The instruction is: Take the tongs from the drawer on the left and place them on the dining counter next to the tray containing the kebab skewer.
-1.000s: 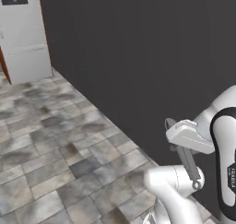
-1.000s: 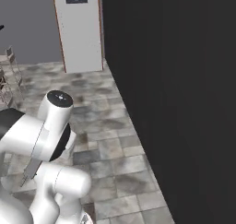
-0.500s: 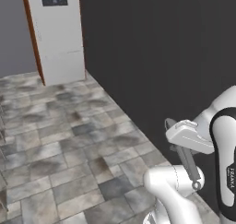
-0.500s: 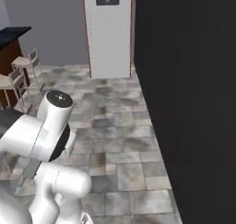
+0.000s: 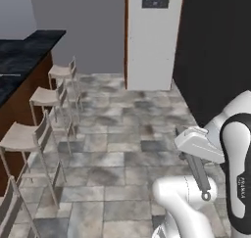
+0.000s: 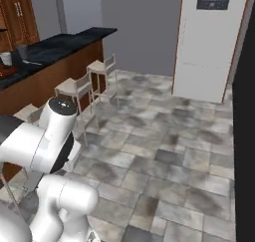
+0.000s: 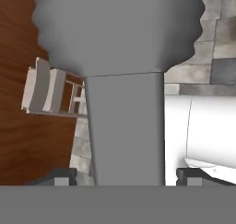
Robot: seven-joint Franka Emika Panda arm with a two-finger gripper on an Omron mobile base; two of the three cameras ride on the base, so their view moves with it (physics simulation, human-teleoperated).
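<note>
Floor: grey stone tiles, broad and bare between the robot and the far wall. This is the open room for the carry, and in my judgement the base should approach across it.

Dark wall: flat black face on the right, near the arm's elbow. Swing the arm leftward, away from it.

Dining counter: long black marble top on a reddish-brown base, along the left. Its near edge stops short of the seats, so the load should come in above the top and then lower.

White tall panel: at the far end, well apart from the route.

Stools: pale, in a row tight against the counter's base. They are the main obstacle and keep the base from driving close, so expect a long reach over their backs.

Gripper: tucked low beside the robot's body, jaws pinching the tongs. In the hand view the finger tips stand either side of the grey metal.

Tongs: slim grey, held and hanging downward with the small ring at the bottom end. They are out of the drawer and not yet on the counter. Keep them level and the grip firm while travelling, since the long free end may catch a stool back.

Tray: probably the low reddish-brown shape at the left edge of the counter top, too small to confirm. Set the tongs beside it, not on it.
</note>
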